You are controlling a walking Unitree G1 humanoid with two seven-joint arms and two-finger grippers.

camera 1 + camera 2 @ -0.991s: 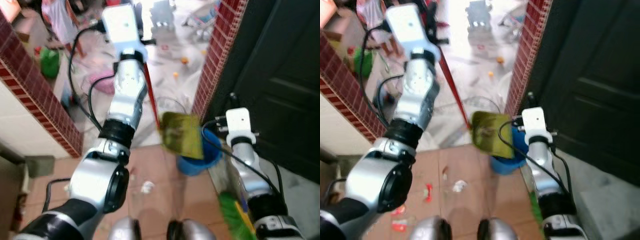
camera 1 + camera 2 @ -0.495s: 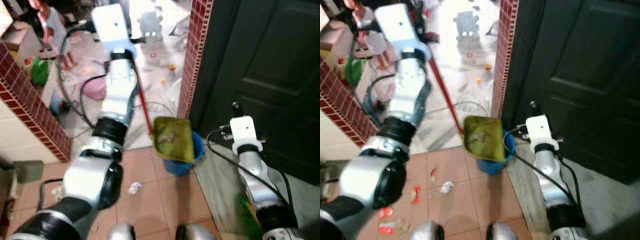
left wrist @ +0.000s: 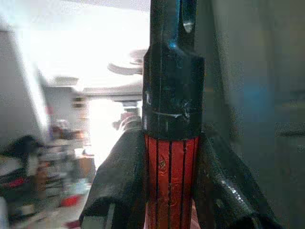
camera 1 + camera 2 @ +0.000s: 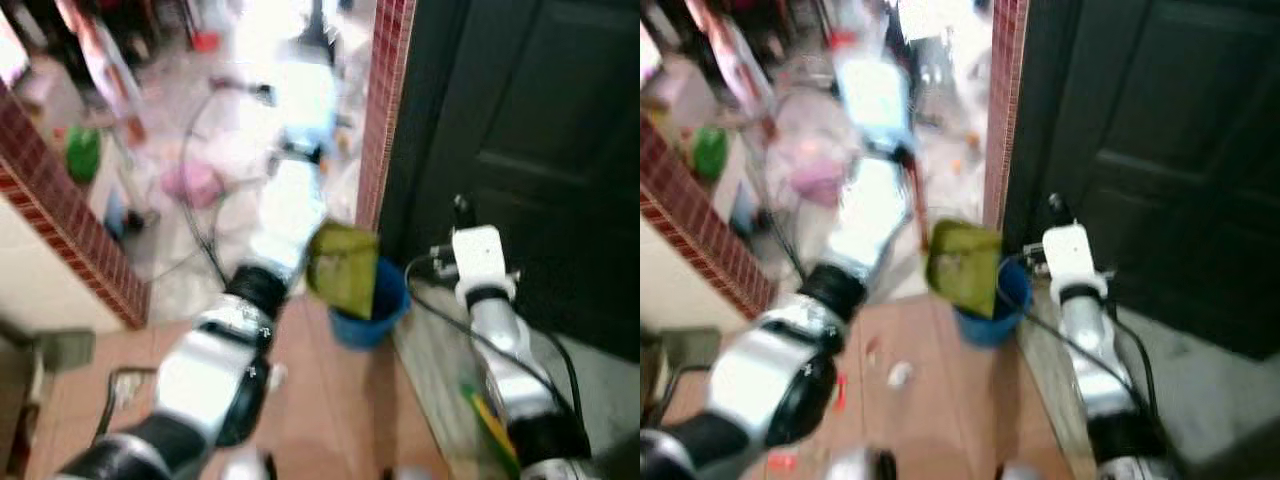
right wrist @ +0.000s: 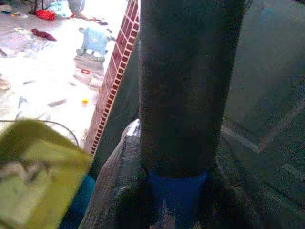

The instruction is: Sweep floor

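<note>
The left claw [image 3: 169, 191] is clamped on the red dustpan handle [image 3: 170, 176], and the yellow-green dustpan [image 4: 342, 268] hangs below and ahead of it, tilted over the blue bucket [image 4: 378, 308]. The right claw [image 5: 176, 205] grips the broom handle [image 5: 183, 86]. To empty it well, tip steeply and keep the pan's lip inside the bucket rim, so the litter doesn't spill onto the tiled floor [image 4: 940, 380].

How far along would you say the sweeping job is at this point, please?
Partly done: the yellow-green dustpan, carrying debris, is tilted over the blue bucket, its red handle clamped in the left gripper. The right gripper holds the broom handle. Left: scraps on the tiles.
</note>
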